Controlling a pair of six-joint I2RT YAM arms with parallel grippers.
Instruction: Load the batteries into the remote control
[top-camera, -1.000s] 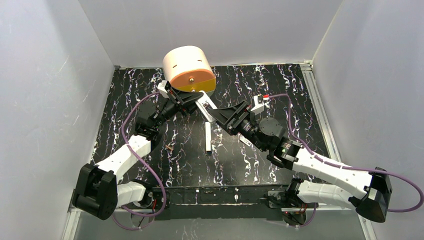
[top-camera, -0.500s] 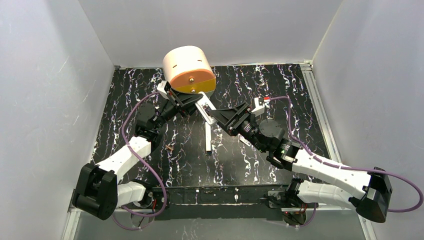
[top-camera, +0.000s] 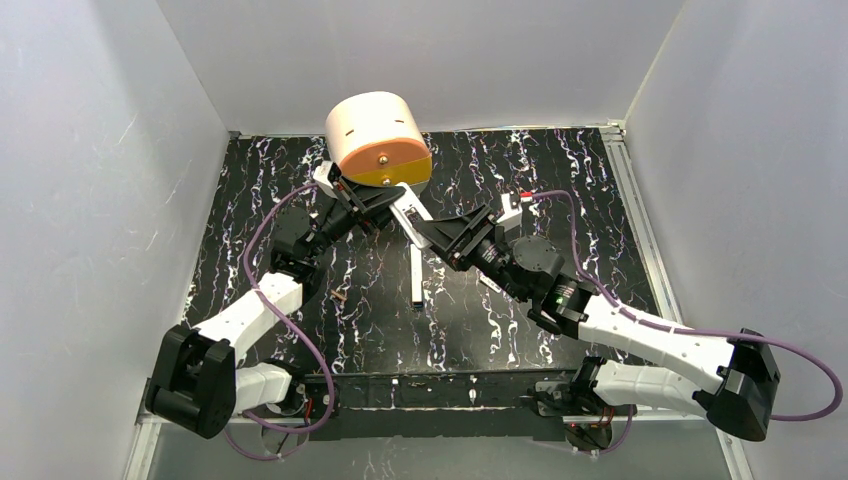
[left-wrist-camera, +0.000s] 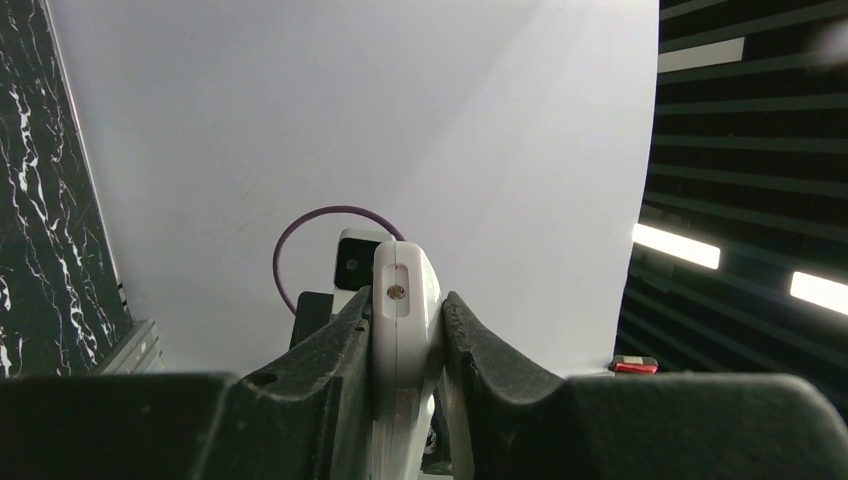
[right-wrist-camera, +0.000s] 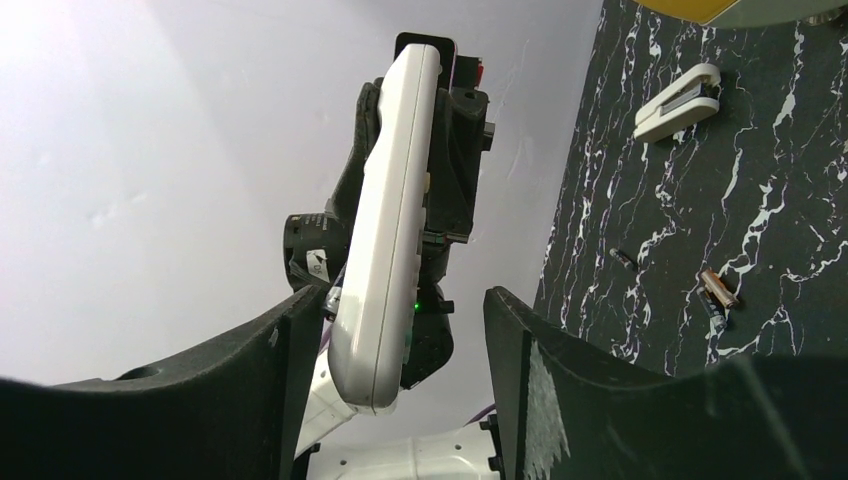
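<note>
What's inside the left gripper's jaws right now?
The white remote control, clamped edge-on in the left gripper. The fingers cover the faces of its gripped end, and its battery compartment can be seen from above.

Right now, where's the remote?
In the top view, the remote is up off the table near its middle, just in front of the cream drum; the left gripper pinches one end and the right gripper, open, sits around the other.

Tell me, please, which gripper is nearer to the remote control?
Left. The left gripper is shut on the remote control; the right gripper, jaws open, only straddles its free end.
</note>
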